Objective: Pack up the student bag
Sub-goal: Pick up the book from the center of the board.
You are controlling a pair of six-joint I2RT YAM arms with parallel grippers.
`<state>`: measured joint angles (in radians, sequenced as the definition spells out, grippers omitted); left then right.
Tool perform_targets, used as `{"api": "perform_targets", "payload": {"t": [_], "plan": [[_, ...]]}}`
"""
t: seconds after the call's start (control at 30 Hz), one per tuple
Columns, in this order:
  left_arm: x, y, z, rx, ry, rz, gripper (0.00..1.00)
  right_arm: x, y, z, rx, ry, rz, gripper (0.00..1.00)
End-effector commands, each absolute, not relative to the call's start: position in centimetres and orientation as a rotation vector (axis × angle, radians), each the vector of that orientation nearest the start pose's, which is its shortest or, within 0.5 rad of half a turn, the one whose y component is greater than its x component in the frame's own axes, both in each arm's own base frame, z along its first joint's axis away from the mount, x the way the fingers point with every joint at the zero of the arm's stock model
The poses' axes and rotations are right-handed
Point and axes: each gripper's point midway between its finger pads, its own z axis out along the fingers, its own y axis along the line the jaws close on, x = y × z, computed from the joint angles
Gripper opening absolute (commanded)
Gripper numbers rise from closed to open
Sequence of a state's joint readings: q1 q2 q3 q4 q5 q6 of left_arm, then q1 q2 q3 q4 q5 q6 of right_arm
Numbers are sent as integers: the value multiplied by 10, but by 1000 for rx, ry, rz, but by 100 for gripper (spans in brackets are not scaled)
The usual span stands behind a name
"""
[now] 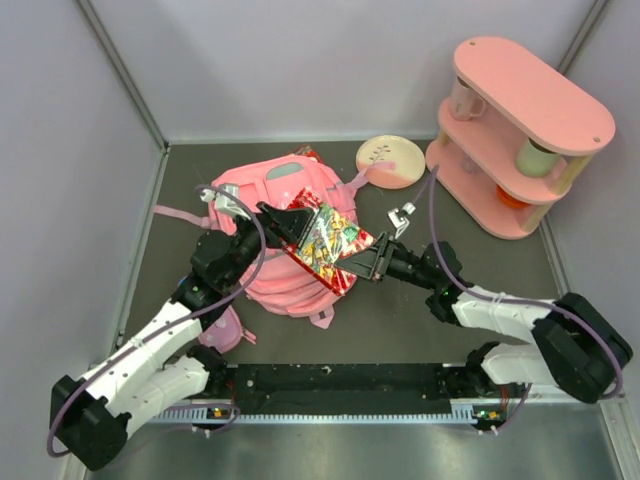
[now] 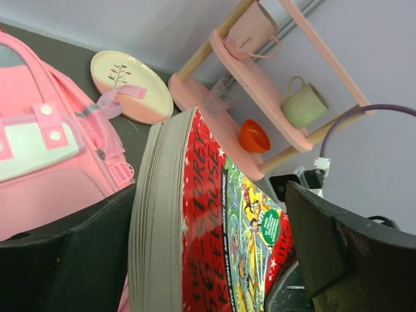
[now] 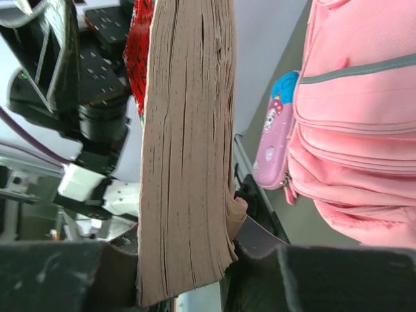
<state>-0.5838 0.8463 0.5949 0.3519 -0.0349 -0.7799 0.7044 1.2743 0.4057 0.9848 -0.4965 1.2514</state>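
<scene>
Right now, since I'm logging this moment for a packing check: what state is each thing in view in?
student bag: lying on the table, front pockets look zipped.
book: closed, held over the student bag.
right gripper: shut on the book.
left gripper: open, fingers astride the book.
plate: flat on the table, a bag strap across it.
pink mug: upright on the shelf.

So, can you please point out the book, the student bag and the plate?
book (image 1: 328, 243), top external view, on its colourful front cover.
student bag (image 1: 290, 290), top external view, on its lower pink front.
plate (image 1: 395, 155), top external view, on its cream face.
</scene>
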Motion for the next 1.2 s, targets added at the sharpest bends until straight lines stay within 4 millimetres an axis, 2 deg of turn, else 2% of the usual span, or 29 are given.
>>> {"api": "perform_targets", "payload": {"t": [0.0,0.03,0.07,0.13,0.2,0.3,0.4,0.57,0.8,0.9,1.0,1.03,1.07,1.17], "plan": [[275,-213,327,32,1577,-963,94,191,315,264,-196,1676,1731,0],[275,-213,333,96,1584,-937,93,191,315,266,-214,1677,1707,0],[269,-225,328,186,1614,-984,92,192,314,257,-214,1731,1672,0],[268,-234,331,272,1626,-1023,89,192,312,267,-256,1696,1641,0],[262,-247,325,360,1651,-1097,83,193,311,270,-266,1691,1626,0],[257,-255,317,403,1661,-1163,83,197,305,273,-261,1665,1622,0],[258,-253,313,402,1670,-1178,84,202,297,279,-252,1632,1622,0],[259,-248,308,407,1688,-1195,85,199,289,293,-283,1573,1651,0],[274,-230,296,283,1726,-1200,91,190,279,312,-307,1484,1662,0],[272,-236,292,295,1742,-1275,90,187,279,315,-321,1466,1668,0],[264,-244,300,338,1699,-1382,89,187,280,312,-337,1474,1667,0],[262,-246,310,370,1641,-1401,88,187,281,311,-341,1477,1671,0],[256,-249,310,399,1636,-1434,86,187,281,312,-342,1473,1672,0],[253,-251,313,425,1623,-1466,62,189,281,308,-338,1482,1663,0]]}}
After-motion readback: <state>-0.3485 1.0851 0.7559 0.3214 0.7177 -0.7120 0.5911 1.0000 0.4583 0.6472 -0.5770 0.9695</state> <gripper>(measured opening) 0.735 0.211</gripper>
